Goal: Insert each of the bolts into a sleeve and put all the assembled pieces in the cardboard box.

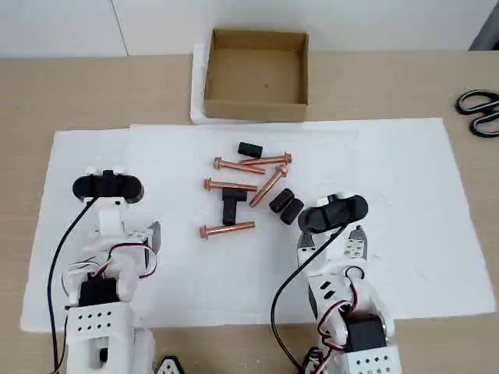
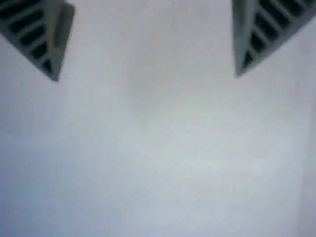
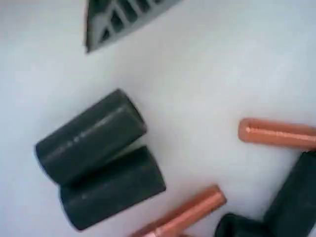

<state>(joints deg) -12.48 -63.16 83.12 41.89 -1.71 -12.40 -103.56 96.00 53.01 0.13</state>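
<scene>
Probably picking a sleeve point(image 3: 91, 136) first: centring right gripper point(image 1: 330, 238), jaws wide, over that one only, avoiding its touching neighbour point(image 3: 113, 195), with left gripper point(image 2: 146, 73) equally wide above paper point(image 2: 158, 173).

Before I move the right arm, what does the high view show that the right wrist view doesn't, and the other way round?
High view, not the right wrist: the box, empty, beyond the white sheet; scissors at the far right; all five bolts at full length, loose on the sheet. Right wrist, not the high view: a close look at two sleeves lying side by side, touching along their lengths. Both: those two sleeves, bolt ends beside them, another sleeve past the bolts, and the sheet under everything.
</scene>
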